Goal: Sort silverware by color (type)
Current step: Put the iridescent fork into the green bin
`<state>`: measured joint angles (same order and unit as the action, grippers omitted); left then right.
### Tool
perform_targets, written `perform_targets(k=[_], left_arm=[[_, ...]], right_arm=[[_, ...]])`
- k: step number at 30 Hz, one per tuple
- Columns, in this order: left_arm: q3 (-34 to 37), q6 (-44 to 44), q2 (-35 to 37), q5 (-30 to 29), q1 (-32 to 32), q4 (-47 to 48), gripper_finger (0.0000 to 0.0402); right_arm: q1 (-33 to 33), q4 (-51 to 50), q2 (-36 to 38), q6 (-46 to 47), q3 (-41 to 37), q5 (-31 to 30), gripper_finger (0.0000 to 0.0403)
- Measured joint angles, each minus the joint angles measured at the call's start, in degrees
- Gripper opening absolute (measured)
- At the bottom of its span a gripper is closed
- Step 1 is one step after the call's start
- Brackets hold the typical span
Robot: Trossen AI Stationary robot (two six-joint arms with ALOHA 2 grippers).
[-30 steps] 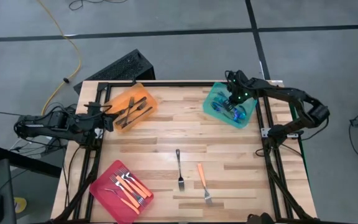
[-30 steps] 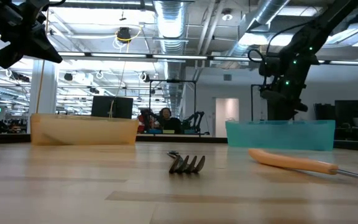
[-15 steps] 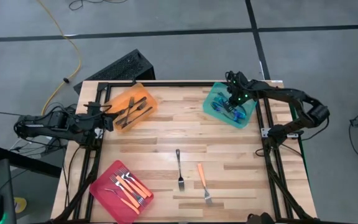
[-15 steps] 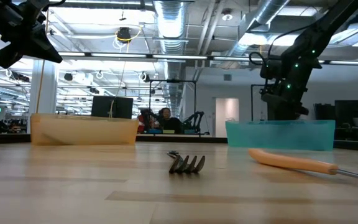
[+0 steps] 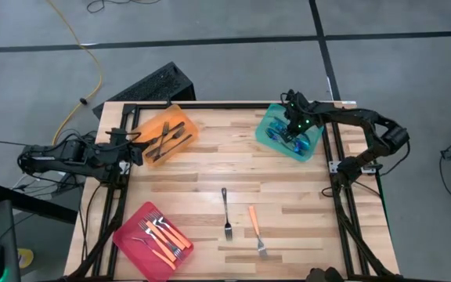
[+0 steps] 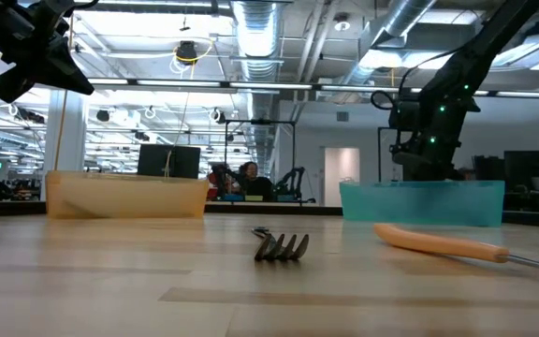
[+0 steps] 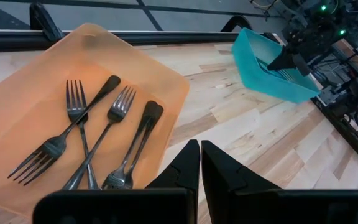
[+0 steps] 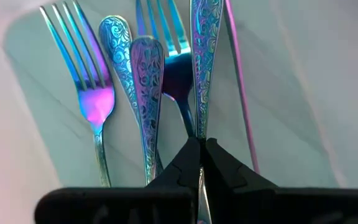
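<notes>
My right gripper [image 5: 291, 125] hangs over the teal tray [image 5: 313, 147] at the far right, just starting to open on a blue iridescent fork [image 8: 205, 56]. Other blue forks [image 8: 143, 93] lie flat on the tray's floor. My left gripper [image 7: 200, 155] is shut and empty, beside the orange tray [image 7: 166, 81] at the far left, which holds several dark metal forks [image 7: 107, 127]. A dark fork [image 5: 226, 210] and an orange-handled fork [image 5: 254, 227] lie flat on the table near its front. The pink tray [image 5: 130, 243] holds several orange-handled forks [image 5: 163, 235]. My right gripper pinches the blue fork's patterned handle at its narrow part [image 8: 199, 127] between its two fingers. The handle runs straight on from the fingertips, along the fingers. The fingers come from above into the tray. Whether the fork's far end rests on the tray floor, I cannot tell.
A black frame [image 5: 210, 104] borders the table. The low view shows the dark fork's tines [image 6: 282, 245] and the orange handle [image 6: 438, 245] on the wood in front of both trays. A black box lies beyond the far left corner.
My right gripper has lowered a little over the teal tray, just starting to open. My left arm has kept still.
</notes>
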<state>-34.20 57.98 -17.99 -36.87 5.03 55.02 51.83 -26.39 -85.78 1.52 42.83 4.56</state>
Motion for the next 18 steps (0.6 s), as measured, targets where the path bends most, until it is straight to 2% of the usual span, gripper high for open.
perform_targets(k=[11,18], left_arm=[[0.0,0.3,0.0,0.0,0.0,0.0,0.0000],[0.0,0.3,0.0,0.0,0.0,0.0,0.0000]], right_arm=[[-0.1,0.1,0.0,2.3,0.0,-1.5,0.0048],[-0.1,0.1,0.0,3.0,0.0,-1.8,0.0074]])
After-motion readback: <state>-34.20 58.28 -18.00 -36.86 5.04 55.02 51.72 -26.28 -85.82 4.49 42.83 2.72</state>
